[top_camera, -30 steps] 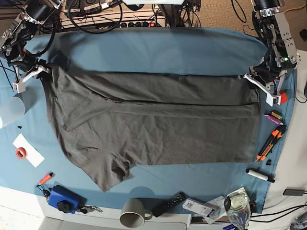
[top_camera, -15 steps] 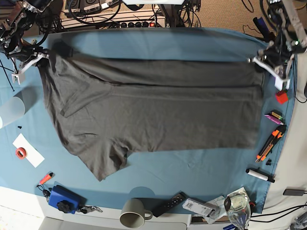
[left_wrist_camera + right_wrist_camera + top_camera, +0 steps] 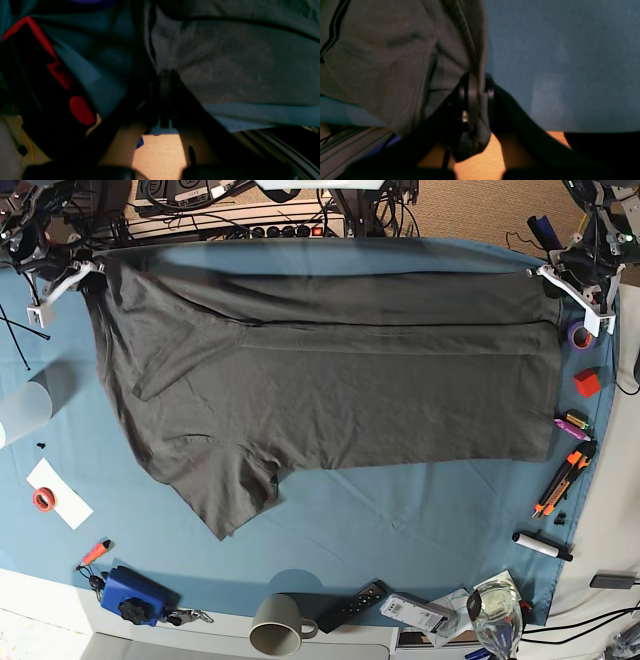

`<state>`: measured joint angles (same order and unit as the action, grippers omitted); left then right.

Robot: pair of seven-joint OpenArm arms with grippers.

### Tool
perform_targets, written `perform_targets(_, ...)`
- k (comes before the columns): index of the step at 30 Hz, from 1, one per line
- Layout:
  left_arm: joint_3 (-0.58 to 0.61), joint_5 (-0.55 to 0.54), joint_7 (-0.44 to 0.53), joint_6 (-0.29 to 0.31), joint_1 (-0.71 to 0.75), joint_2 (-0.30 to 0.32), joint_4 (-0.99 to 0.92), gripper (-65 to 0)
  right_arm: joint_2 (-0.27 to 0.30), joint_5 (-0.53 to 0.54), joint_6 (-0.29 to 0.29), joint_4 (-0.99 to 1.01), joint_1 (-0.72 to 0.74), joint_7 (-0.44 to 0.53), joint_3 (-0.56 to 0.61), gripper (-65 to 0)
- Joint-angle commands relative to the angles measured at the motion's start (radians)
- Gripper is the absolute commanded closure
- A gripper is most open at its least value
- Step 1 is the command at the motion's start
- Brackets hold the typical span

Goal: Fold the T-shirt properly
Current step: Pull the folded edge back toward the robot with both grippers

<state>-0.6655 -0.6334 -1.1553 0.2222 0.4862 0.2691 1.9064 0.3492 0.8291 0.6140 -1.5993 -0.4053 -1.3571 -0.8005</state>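
The dark grey T-shirt (image 3: 330, 395) lies spread wide across the blue table cloth (image 3: 400, 520), one sleeve pointing to the front left. My right gripper (image 3: 84, 273) is at the far left corner, shut on the shirt's upper edge. In the right wrist view the shirt fabric (image 3: 382, 62) is bunched between the closed fingers of that gripper (image 3: 475, 95). At the far right corner my left gripper (image 3: 549, 276) is shut on the other end of that edge. The left wrist view shows the left gripper (image 3: 165, 97) pinching the shirt's hem (image 3: 237, 62).
A purple tape roll (image 3: 580, 335), a red block (image 3: 586, 383), a highlighter (image 3: 575, 423), an orange cutter (image 3: 565, 475) and a black marker (image 3: 542, 545) lie along the right edge. A mug (image 3: 278, 625), a remote (image 3: 352, 605), a glass (image 3: 495, 615) and a blue object (image 3: 130, 593) line the front. A translucent cup (image 3: 20, 410) stands at the left.
Both grippers have moved toward the far edge of the table, still holding the shirt's upper edge. The whole shirt has slid that way and is stretched flatter.
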Motion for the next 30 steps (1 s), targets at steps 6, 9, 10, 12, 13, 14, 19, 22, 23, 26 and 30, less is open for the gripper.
perform_targets(6,-0.012,0.023,-0.003,0.000,0.027,0.016,0.016,0.0,0.016,-0.025,-0.004,-0.005,-0.032,-0.029,-0.007,0.0)
perform_targets(9,-0.012,0.055,0.003,0.000,0.026,0.020,0.016,0.0,0.016,-0.025,-0.004,-0.005,-0.032,-0.005,-0.006,0.0)
perform_targets(10,-0.012,0.057,0.003,0.000,0.027,0.025,0.016,0.0,0.016,-0.026,-0.004,-0.005,-0.032,0.003,-0.006,0.0)
perform_targets(12,-0.012,0.058,0.006,0.000,0.026,0.034,0.016,0.0,0.016,-0.026,-0.004,-0.005,-0.032,0.016,-0.006,0.0)
perform_targets(13,-0.012,0.057,0.015,0.000,0.026,0.038,0.016,0.0,0.017,-0.026,-0.005,-0.005,-0.032,0.025,-0.006,0.0)
perform_targets(14,-0.012,0.058,0.024,0.000,0.026,0.043,0.016,0.0,0.016,-0.027,-0.005,-0.005,-0.032,0.032,-0.006,0.0)
perform_targets(19,-0.012,0.099,0.026,0.000,0.027,0.050,0.016,0.0,0.016,-0.049,-0.008,-0.005,-0.032,0.043,-0.006,0.0)
perform_targets(22,-0.012,0.099,0.026,-0.024,0.026,0.049,0.016,0.0,0.017,-0.080,-0.023,-0.005,-0.032,0.050,-0.006,0.0)
perform_targets(23,-0.012,0.099,0.027,-0.027,0.026,0.050,0.016,0.0,0.017,-0.090,-0.028,-0.005,-0.032,0.054,-0.006,0.0)
perform_targets(26,-0.012,0.098,0.026,-0.026,0.027,0.049,0.016,0.0,0.016,-0.093,-0.028,-0.005,-0.032,0.061,-0.006,0.0)
perform_targets(30,-0.012,0.094,0.029,-0.026,0.027,0.049,0.016,0.0,0.016,-0.093,-0.028,-0.005,-0.032,0.052,-0.006,0.0)
